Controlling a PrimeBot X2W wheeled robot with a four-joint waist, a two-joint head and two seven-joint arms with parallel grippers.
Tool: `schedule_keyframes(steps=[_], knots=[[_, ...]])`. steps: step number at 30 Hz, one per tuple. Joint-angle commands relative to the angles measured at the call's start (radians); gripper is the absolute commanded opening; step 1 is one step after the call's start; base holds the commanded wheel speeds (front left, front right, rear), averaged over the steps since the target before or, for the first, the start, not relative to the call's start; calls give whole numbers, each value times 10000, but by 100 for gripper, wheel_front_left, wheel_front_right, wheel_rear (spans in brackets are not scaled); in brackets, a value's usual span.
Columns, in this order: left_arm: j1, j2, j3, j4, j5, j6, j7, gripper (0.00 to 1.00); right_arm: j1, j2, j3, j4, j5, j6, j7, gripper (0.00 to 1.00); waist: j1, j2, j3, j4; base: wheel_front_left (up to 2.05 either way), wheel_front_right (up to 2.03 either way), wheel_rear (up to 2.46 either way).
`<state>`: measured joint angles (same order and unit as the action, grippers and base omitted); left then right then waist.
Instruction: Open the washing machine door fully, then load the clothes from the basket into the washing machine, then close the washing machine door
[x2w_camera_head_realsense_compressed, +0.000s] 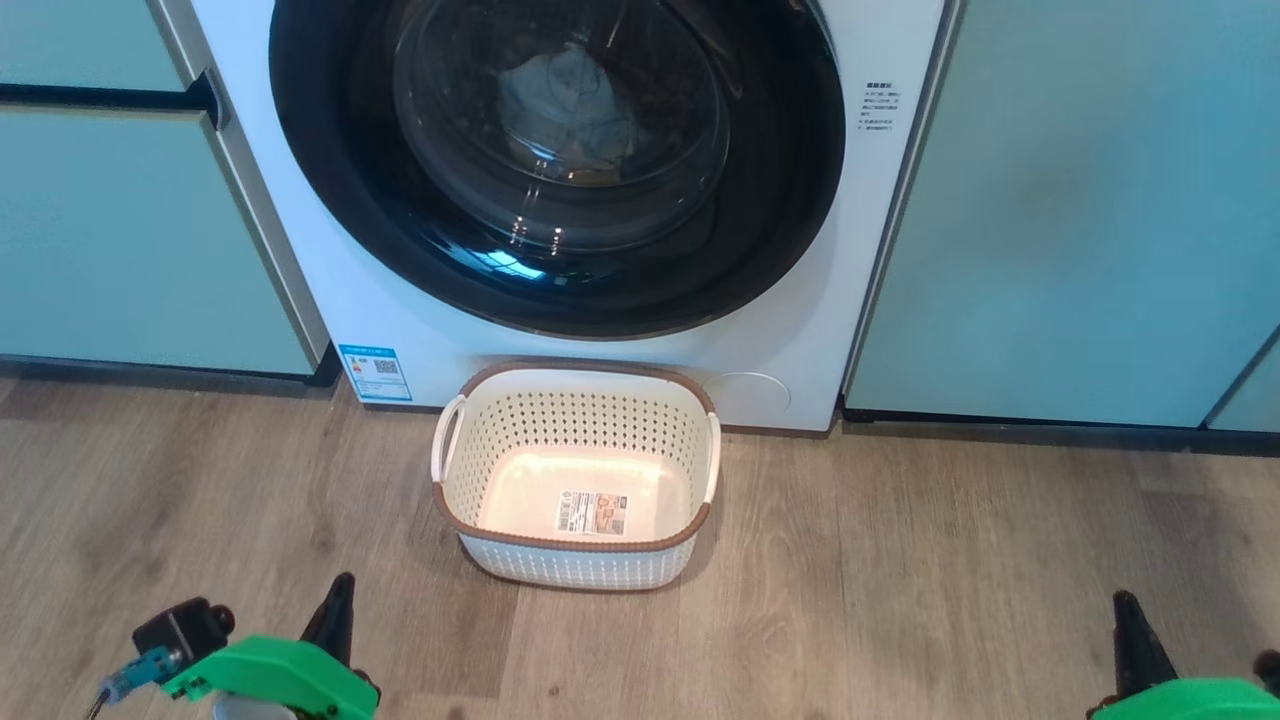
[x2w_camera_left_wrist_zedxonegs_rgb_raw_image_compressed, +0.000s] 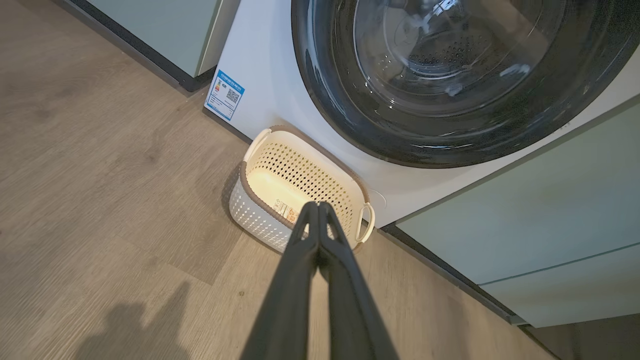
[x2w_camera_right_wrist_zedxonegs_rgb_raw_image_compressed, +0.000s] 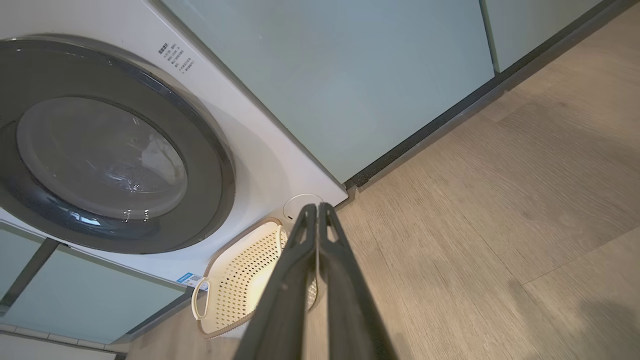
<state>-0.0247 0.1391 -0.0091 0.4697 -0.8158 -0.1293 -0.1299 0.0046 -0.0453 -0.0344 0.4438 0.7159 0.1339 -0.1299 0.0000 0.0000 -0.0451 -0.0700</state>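
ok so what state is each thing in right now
door: shut
clothes: inside, a pale bundle behind the door's glass
basket: empty, upright
left gripper: shut, holding nothing
right gripper: shut, holding nothing

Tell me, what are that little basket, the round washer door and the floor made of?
The basket looks like moulded plastic: matte cream walls punched with regular holes, brown rim. The washing machine door seems glossy black plastic around a clear glass porthole; it mirrors lights. The floor shows wood grain in planks, though whether wood or laminate is unclear.
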Motion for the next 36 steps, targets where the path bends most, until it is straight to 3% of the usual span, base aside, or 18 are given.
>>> schedule_keyframes(steps=[1,36], knots=[[-581,68,212,-358,-244,-6,75,0,-665,-33,-26,-397,281,-10,74,0,0,0,8,12,0,0,0],[-694,-360,671,-1204,-3680,-9,1132,0,-871,-40,-370,-1110,4150,-20,1129,0,0,0,220,320,0,0,0]])
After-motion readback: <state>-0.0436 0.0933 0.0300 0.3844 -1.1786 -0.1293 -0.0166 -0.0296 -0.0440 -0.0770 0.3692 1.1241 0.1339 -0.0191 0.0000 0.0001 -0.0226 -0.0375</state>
